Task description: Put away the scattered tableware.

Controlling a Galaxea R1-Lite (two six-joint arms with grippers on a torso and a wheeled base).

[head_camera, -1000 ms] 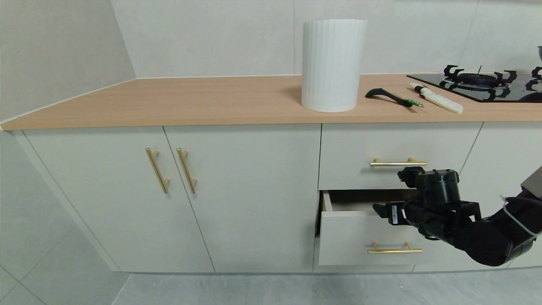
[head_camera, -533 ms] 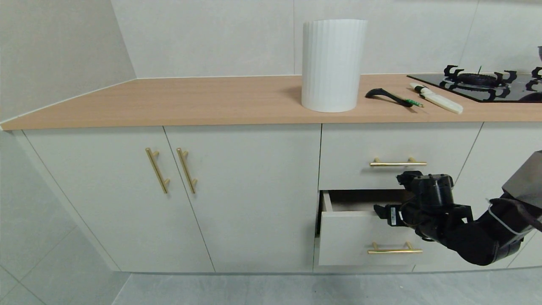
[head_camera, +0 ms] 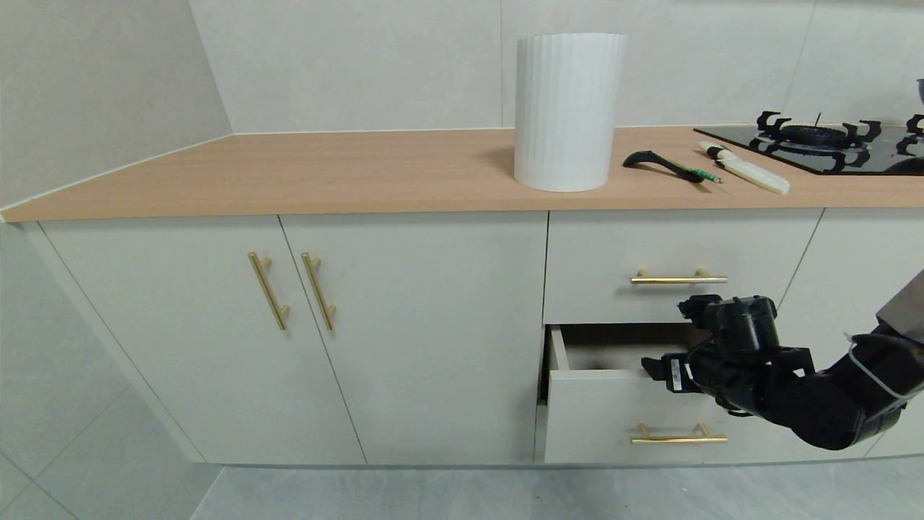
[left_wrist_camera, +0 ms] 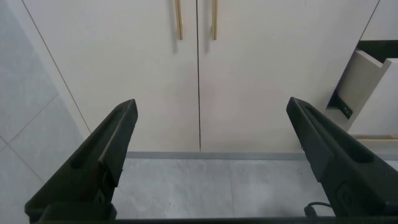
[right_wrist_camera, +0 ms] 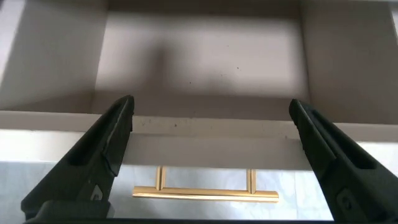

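Observation:
A black ladle [head_camera: 660, 164], a thin green-tipped utensil [head_camera: 704, 174] and a white-sheathed knife [head_camera: 743, 167] lie on the wooden counter [head_camera: 325, 173], right of a tall white ribbed container [head_camera: 568, 108]. Below them the lower drawer [head_camera: 599, 412] stands partly pulled out, and its inside [right_wrist_camera: 199, 56] looks bare. My right gripper [head_camera: 671, 336] is open at the drawer front's top edge [right_wrist_camera: 205, 127], above the gold handle [right_wrist_camera: 205, 194]. My left gripper [left_wrist_camera: 208, 124] is open and holds nothing, low in front of the cabinet doors [left_wrist_camera: 199, 62].
A black gas hob [head_camera: 816, 144] sits at the counter's right end. The upper drawer [head_camera: 678, 260] above the open one is closed. Two cabinet doors with gold handles [head_camera: 292, 289] are closed on the left. Grey floor tiles [head_camera: 108, 462] lie below.
The lower drawer has slid out a little farther, its front and handle lower in the picture. My right gripper has drawn back with it, still open.

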